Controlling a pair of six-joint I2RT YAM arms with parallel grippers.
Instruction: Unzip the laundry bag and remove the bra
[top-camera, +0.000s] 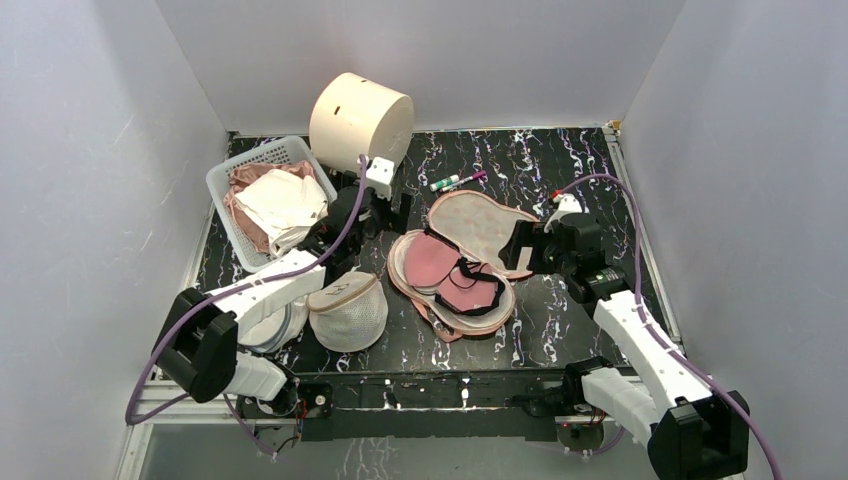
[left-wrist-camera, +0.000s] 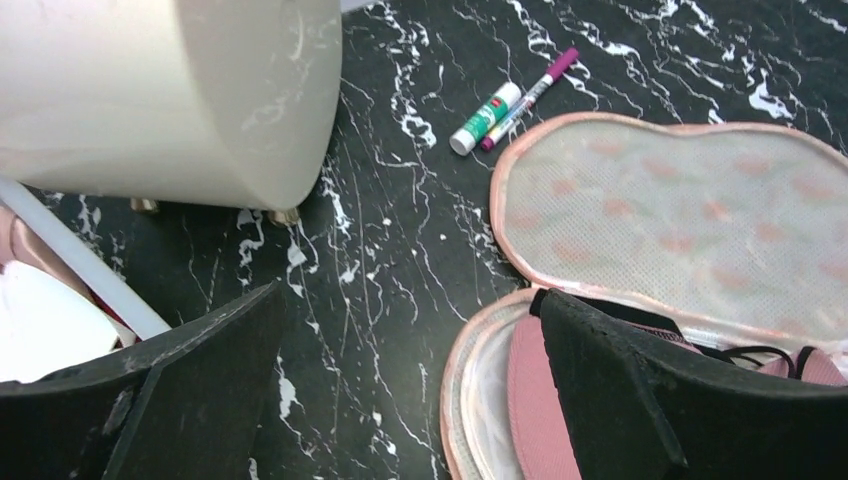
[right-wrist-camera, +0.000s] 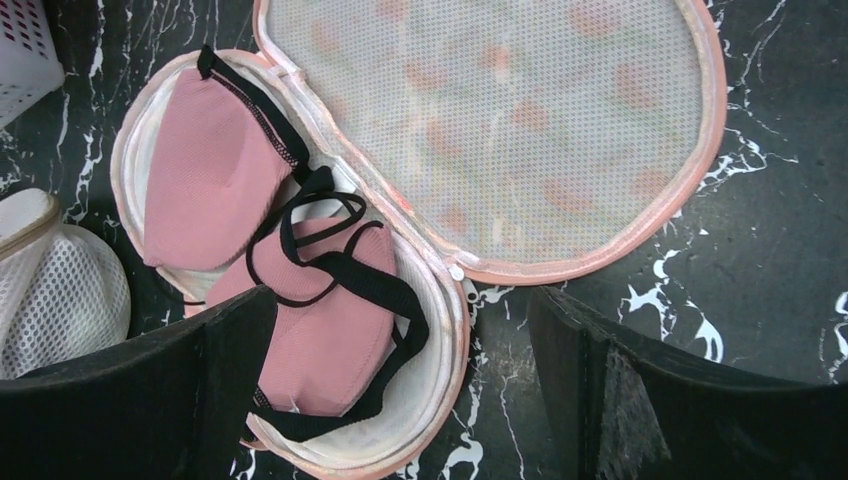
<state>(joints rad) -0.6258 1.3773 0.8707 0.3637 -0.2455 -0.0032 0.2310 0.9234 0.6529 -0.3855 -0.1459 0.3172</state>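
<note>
The laundry bag (top-camera: 484, 222) lies unzipped in the middle of the table, its lid folded back to the far right with the pale lining up. It also shows in the left wrist view (left-wrist-camera: 680, 205) and the right wrist view (right-wrist-camera: 500, 120). The pink bra (top-camera: 440, 268) with black straps lies in the lower half, both cups in view (right-wrist-camera: 300, 300). My left gripper (top-camera: 388, 210) is open and empty, hovering just left of the bag's far-left edge. My right gripper (top-camera: 522, 250) is open and empty, above the bag's right edge by the zipper pull (right-wrist-camera: 457, 272).
A white basket (top-camera: 262, 160) of clothes stands at the back left, a cream cylinder (top-camera: 360, 120) behind it. White mesh dome bags (top-camera: 345, 310) sit at the front left. A glue stick (left-wrist-camera: 485, 117) and a marker (left-wrist-camera: 530, 95) lie beyond the bag.
</note>
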